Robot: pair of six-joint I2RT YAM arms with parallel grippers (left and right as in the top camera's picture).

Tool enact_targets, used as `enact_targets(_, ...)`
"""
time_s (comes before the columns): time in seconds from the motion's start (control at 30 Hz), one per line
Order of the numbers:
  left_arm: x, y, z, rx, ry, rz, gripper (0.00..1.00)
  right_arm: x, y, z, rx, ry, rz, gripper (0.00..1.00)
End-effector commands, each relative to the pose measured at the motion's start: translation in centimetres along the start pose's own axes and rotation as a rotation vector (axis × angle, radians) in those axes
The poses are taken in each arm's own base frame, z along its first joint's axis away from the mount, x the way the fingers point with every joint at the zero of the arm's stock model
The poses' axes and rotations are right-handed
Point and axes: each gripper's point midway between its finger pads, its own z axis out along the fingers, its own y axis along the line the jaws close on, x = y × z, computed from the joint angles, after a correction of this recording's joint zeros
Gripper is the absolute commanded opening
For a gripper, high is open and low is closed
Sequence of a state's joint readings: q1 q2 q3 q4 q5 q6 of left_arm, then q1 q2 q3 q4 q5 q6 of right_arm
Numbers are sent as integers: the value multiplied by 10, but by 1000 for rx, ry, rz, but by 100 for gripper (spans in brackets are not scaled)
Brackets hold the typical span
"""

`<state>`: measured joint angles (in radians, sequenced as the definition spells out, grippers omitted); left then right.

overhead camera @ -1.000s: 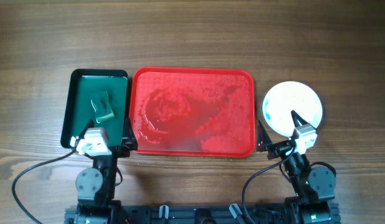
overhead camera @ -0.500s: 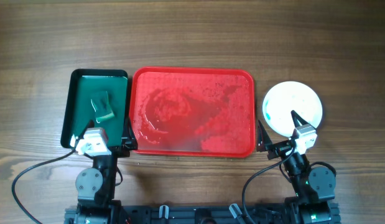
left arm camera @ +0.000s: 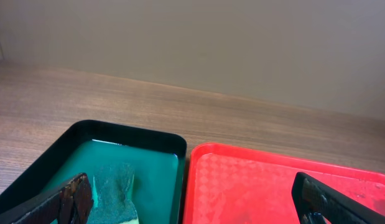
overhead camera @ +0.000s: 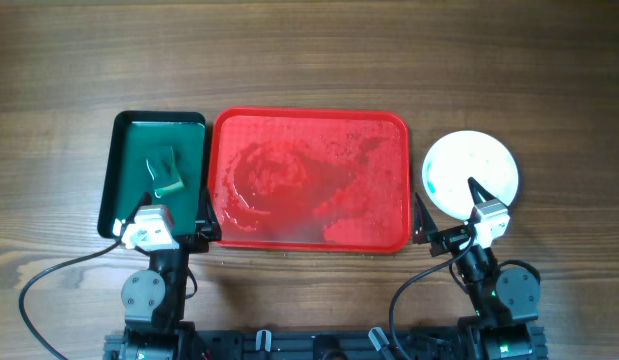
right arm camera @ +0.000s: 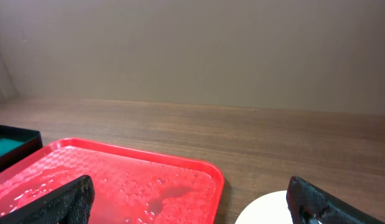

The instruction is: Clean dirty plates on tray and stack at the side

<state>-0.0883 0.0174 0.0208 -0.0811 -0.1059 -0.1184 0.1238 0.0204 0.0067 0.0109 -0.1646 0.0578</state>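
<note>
My left gripper (overhead camera: 164,212) is spread wide and holds nothing. One of its fingers (left arm camera: 61,202) hangs over the green tray (overhead camera: 121,170), with the sponge (overhead camera: 165,172) just ahead of it. The other hangs over the near left corner of the red tray (overhead camera: 309,120). My right gripper (overhead camera: 444,198) is spread just as wide and is also empty. One finger (right arm camera: 61,199) is above the red tray's near right corner, the other over the near edge of the plates (overhead camera: 474,160). These lie on the table just right of the wet red tray.
</note>
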Motion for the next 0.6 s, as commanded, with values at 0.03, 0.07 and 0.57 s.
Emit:
enact_targets(0.03,0,0,0,6,-10,-19,100,-1,3,0,-17,-6,-4,99)
enact_targets(0.07,0,0,0,6,-10,-19,100,-1,3,0,-17,-6,-4,100)
enact_targets(0.57,0,0,0,6,-10,-19,100,-1,3,0,-17,-6,-4,100)
